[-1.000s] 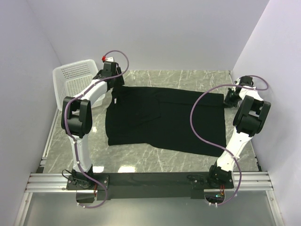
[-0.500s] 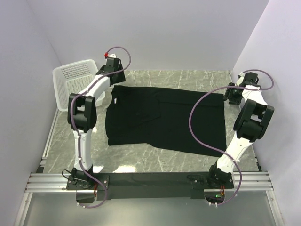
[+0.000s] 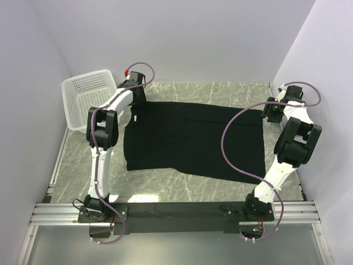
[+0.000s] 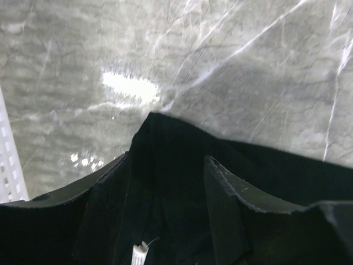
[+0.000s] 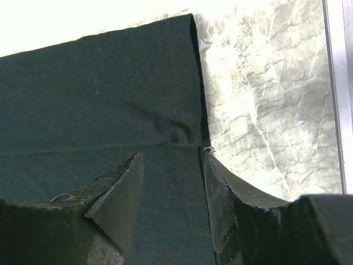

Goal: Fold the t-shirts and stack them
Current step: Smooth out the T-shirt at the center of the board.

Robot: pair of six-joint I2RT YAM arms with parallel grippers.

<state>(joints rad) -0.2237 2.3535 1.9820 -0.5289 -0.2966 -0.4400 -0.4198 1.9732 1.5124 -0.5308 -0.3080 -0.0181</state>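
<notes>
Basket: a white plastic mesh basket is set at the far-left corner of the grey marble worktop; only its own mesh is seen inside.
Shirt: a black cotton t-shirt is laid flat mid-worktop, w/ a layer folded over its left part.
L tool: the left tool is held released, fingers apart, low over the shirt's far-left corner; a white label is seen nearby; contact w/ fabric cannot be told.
R tool: the right tool is held released, nothing gripped, over the shirt's far-right edge by a small pucker.
Change: vs 1 s ago, the L elbow is swung inward; the R arm is shifted slightly; the shirt is unmoved.
</notes>
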